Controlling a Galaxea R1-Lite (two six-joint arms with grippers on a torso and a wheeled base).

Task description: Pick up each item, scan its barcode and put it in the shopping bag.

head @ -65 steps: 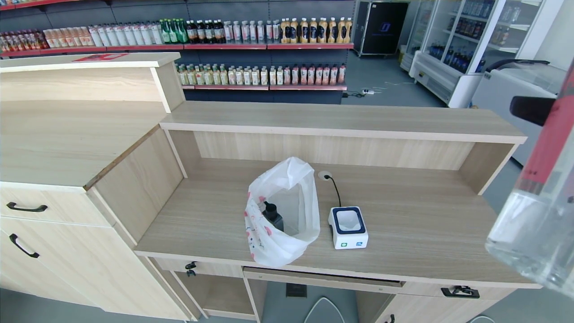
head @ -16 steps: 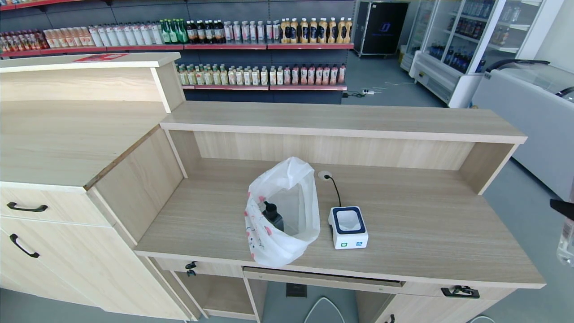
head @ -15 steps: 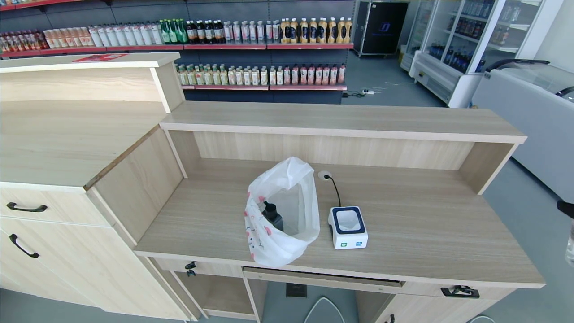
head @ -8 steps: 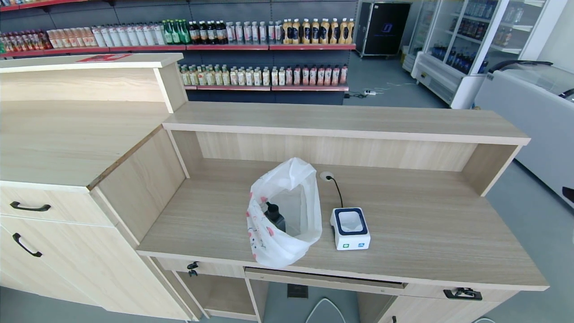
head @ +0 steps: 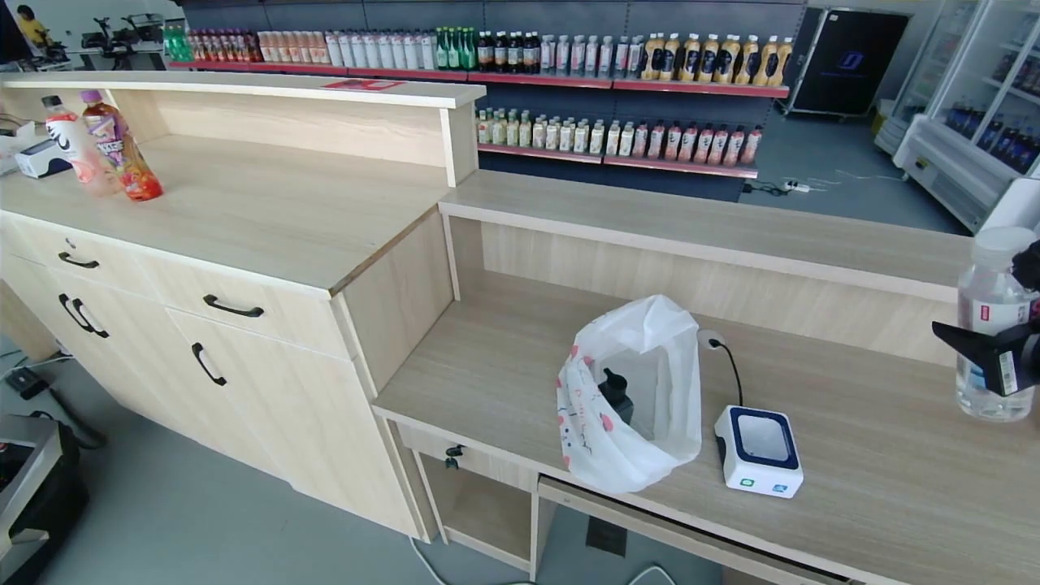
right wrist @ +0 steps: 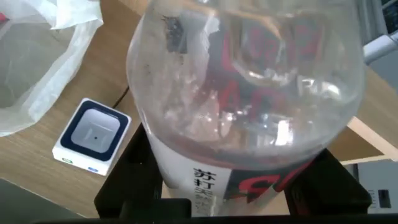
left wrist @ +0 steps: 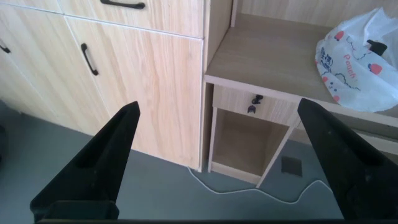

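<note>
Pinching clear water bottle [head: 993, 325] round its label band with right gripper [head: 998, 357], upright, at right end of tabletop [head: 877, 455], well apart from scanner [head: 760, 449]. Not resting on the wood but held well above it. Left gripper [left wrist: 217, 109] high in front of the counter, fingers spread wide, holding nothing. Could miss the scan if barcode turned away from scanner window. Could slip or twist, being smooth round plastic with sloshing water. Could snag floppy rim of shopping bag [head: 630, 398] on drop-in, or knock dark pump bottle [head: 615, 392] inside. Two more bottles [head: 106, 146] on raised tabletop, far left.
</note>
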